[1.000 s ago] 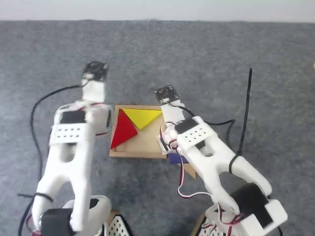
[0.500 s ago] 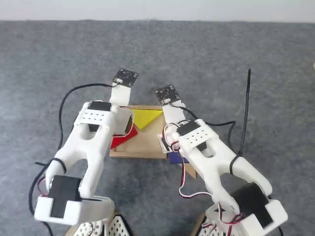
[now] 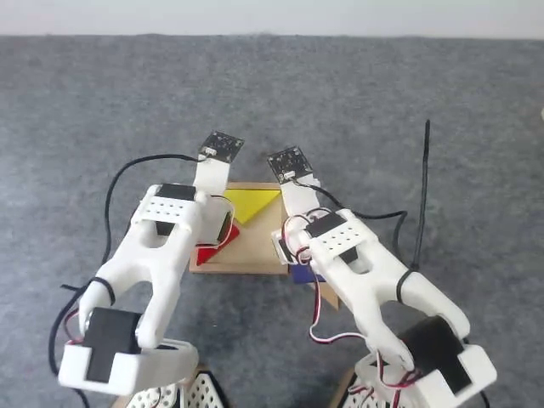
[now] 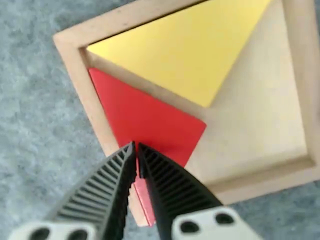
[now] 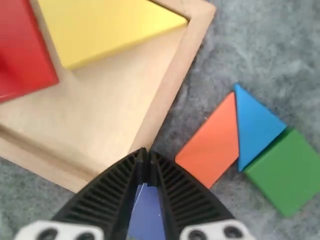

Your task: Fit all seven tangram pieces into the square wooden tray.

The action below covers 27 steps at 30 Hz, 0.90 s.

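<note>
- The left arm (image 3: 161, 255) has swung in from the left side of the high view, where it stood clear of the tray (image 3: 246, 265) a second ago. It now hangs over the tray's left half and covers most of the red triangle (image 3: 212, 252).
- The left gripper (image 4: 135, 146) has its jaws drawn almost together, tips over the corner of the red triangle that rides up on the tray's rim. Whether they pinch that corner or merely hover, I cannot tell.
- The right arm (image 3: 357, 263) has barely stirred. The right gripper (image 5: 143, 151) is closed, tips by the tray's lower right corner, with a dark blue piece (image 5: 147, 210) under the jaws on the carpet.
- The yellow triangle (image 3: 248, 204) lies flat in the tray's upper part, unchanged.
- An orange piece (image 5: 212, 147), a light blue triangle (image 5: 255, 125) and a green square (image 5: 282, 170) lie together on the carpet, outside the tray.
- Judgement: the left arm has come to seat the red triangle — it is not flat yet. Only two pieces are at the tray, so the task is early.
</note>
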{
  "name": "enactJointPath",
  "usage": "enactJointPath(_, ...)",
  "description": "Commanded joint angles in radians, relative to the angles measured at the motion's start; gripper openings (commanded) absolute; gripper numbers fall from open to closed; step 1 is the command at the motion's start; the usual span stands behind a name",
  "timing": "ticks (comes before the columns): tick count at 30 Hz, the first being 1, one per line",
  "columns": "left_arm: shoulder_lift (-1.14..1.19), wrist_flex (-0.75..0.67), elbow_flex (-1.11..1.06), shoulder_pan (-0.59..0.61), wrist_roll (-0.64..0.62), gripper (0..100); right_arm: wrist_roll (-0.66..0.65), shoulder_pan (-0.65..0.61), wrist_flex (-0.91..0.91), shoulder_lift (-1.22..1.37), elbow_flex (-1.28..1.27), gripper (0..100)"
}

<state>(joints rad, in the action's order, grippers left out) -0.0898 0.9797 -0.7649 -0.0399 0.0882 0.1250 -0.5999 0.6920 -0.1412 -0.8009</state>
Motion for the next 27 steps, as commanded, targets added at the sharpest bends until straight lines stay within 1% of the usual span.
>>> enactJointPath(1,-0.011,0.006,-0.008,-0.003,-0.041,1,-0.011,0.013,-0.008,-0.067,0.006,0.9)
enactJointPath(4,-0.058,0.025,0.001,-0.006,-0.038,1,-0.011,0.021,-0.008,-0.068,0.006,0.9)
enactJointPath(7,-0.172,0.028,-0.030,-0.031,-0.038,1,-0.005,0.036,-0.013,-0.068,0.008,0.9)
enactJointPath(9,-0.265,0.061,-0.047,-0.038,-0.038,1,-0.005,0.038,-0.007,-0.070,0.008,0.9)
enactJointPath(11,-0.341,0.132,-0.021,-0.008,-0.028,1,-0.005,0.038,-0.004,-0.070,0.006,0.8)
enactJointPath(13,-0.381,0.206,0.039,0.074,0.034,1,-0.003,0.039,0.010,-0.070,0.006,0.8)
enactJointPath(15,-0.379,0.213,0.062,0.123,0.052,1,-0.003,0.036,0.016,-0.070,0.006,0.9)
enactJointPath(16,-0.368,0.209,0.054,0.123,0.054,1,-0.003,0.038,0.015,-0.071,0.006,0.9)
enactJointPath(21,-0.241,0.153,0.005,0.031,0.061,1,-0.003,0.058,0.007,-0.068,-0.002,0.9)
enactJointPath(27,-0.187,0.094,-0.013,0.028,0.061,1,-0.002,0.048,0.015,-0.070,-0.009,0.9)
